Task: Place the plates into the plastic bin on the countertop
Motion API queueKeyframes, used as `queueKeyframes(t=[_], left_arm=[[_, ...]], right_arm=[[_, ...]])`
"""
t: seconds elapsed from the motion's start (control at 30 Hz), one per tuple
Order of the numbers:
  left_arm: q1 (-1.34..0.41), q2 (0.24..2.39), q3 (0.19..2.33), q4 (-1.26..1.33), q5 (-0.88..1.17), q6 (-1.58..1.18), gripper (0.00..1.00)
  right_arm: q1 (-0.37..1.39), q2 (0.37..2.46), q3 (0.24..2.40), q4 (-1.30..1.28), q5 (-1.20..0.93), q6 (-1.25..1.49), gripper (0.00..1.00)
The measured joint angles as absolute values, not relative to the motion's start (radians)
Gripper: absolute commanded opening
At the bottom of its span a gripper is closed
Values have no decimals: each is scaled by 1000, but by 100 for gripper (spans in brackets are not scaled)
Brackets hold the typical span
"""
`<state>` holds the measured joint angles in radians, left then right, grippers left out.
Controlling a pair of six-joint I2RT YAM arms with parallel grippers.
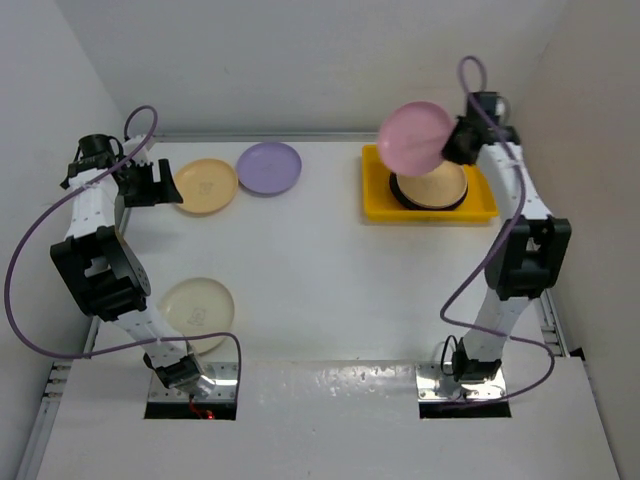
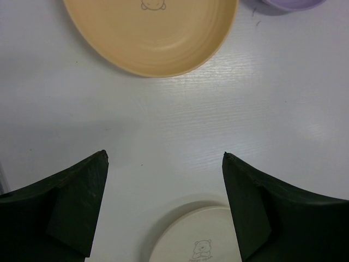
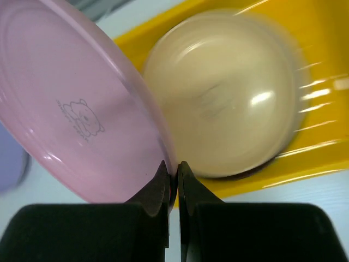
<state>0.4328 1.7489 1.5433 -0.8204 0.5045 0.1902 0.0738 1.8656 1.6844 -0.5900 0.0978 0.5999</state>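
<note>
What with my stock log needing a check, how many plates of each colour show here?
pink plate: 1
yellow plate: 1
lilac plate: 1
cream plates: 2
dark-rimmed plate: 1
Total: 6 in view

My top view looks down from behind over the whole tabletop (image 1: 320,280). Left wrist view faces down, close, sharing its upper-left yellow plate (image 2: 152,33); right wrist view, closer still, shares the upper-right pink plate (image 3: 71,109) and bin (image 3: 316,27).

Saw pink plate (image 3: 82,109) with faint bear print, cream plate (image 3: 218,93) in bright yellow bin (image 1: 376,203), lilac plate (image 1: 269,167) far left.
</note>
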Motion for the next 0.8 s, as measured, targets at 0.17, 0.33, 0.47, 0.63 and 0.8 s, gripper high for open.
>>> queueKeyframes(t=[0.17, 0.33, 0.47, 0.63, 0.8], left_arm=[[432, 1750, 1559, -819, 496, 190, 86], [432, 1755, 1562, -819, 492, 189, 86], [433, 1760, 1563, -819, 490, 189, 86], [432, 1769, 1563, -820, 489, 189, 86], [432, 1769, 1563, -820, 489, 190, 86]], right_arm=[[-177, 1923, 1784, -660, 127, 583, 0], [-207, 1997, 1784, -721, 88, 583, 0], [-205, 2037, 1768, -735, 28, 592, 6], [-210, 2055, 1760, -731, -4, 622, 78], [-208, 2112, 1829, -775, 39, 571, 92]])
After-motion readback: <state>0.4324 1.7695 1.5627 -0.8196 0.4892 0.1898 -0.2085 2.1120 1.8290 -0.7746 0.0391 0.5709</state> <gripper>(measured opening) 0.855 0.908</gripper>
